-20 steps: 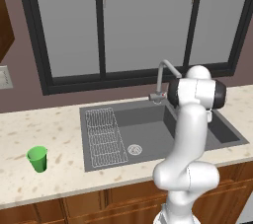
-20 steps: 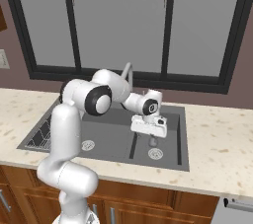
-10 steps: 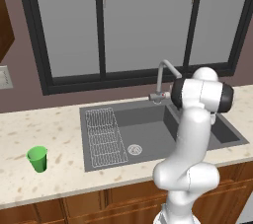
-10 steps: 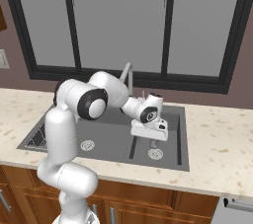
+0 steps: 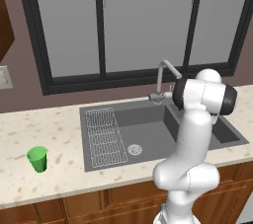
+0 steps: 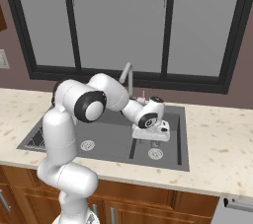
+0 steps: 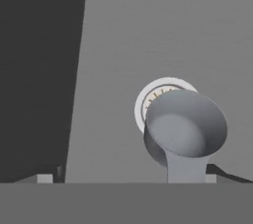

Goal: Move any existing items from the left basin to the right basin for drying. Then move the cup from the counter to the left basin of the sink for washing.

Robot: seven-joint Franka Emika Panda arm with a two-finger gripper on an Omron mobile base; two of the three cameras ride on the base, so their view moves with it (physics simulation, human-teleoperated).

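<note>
- Two fingertips [image 7: 44,178] of my claw [image 6: 154,142] stand wide apart, clamped on nothing.
- Between them, low in the hand view, lies the grey item [image 7: 184,131], a small hollow bowl with a short stem. It is still above the right basin [image 6: 174,119] floor, partly covering the drain ring [image 7: 143,100].
- My claw hangs just above that basin, in front and to the right of the faucet [image 5: 165,70].
- The left basin [image 5: 146,131] holds a wire rack [image 5: 101,131].
- The green cup [image 5: 37,159] stands upright on the counter [image 5: 54,127], well left of the sink [image 5: 81,112].
</note>
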